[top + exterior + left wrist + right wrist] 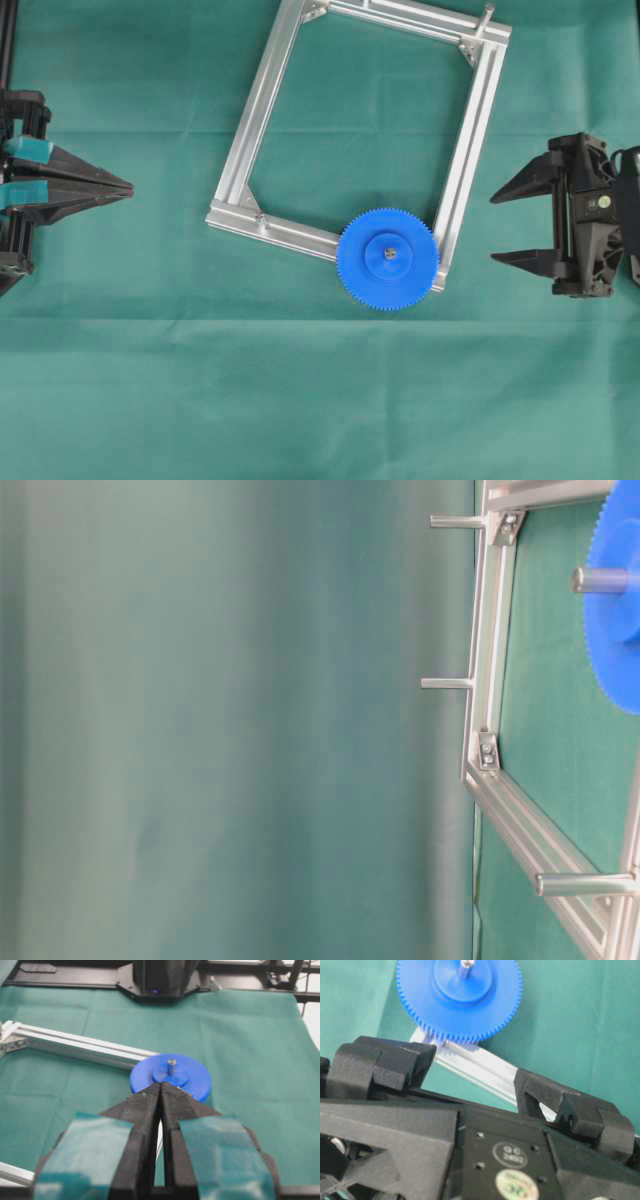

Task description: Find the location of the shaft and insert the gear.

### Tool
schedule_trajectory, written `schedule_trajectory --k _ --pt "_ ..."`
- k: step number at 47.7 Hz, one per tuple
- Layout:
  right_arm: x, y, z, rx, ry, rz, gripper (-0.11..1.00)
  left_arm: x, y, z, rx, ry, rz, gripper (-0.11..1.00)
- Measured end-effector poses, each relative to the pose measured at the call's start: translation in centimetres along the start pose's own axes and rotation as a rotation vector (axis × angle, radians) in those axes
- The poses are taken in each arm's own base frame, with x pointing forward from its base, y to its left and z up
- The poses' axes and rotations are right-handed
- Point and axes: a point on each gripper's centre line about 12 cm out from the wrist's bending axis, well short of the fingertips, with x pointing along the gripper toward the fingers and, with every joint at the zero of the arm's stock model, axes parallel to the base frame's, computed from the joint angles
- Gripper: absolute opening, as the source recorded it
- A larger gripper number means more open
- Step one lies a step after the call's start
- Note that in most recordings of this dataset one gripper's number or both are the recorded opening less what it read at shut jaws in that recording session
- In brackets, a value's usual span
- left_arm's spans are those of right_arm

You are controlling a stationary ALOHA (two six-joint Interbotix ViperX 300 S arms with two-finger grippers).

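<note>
— Green cloth is seen spread over the whole table point(200, 400), with an aluminium frame point(262, 105) laid flat on it. How are the fingers found?

— The left gripper point(160, 1091) is parked at the left edge, its fingers point(145, 1105) pressed together with nothing between them. The right gripper point(522, 222) is moving slowly at the right edge, its fingers spread apart and empty.

— And where is the gear placed?

— The gear point(387, 258) is seen lying flat on the frame's near right corner, its hub up. The shaft point(171, 1063) is seen standing upright through the centre hole, its silver tip showing above the hub, so the gear is judged to be already seated.

— Which arm is nearer to it?

— The right one. The gear lies just ahead of its open fingers, slightly toward the near side; from the left fingers it lies well apart, straight ahead across the table.

— Anything farther off?

— A bare peg point(487, 17) is seen upright at the frame's far right corner. Only a downward press along the shaft's vertical axis would be judged worth checking.
</note>
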Motion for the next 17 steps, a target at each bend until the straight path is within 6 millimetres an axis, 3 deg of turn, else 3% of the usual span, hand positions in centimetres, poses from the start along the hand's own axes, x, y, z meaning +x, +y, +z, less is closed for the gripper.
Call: schedule_trajectory --k 17 --pt "-0.05 0.03 -0.98 -0.004 0.008 0.009 0.80 0.00 -0.03 0.00 0.000 0.000 -0.002 0.01"
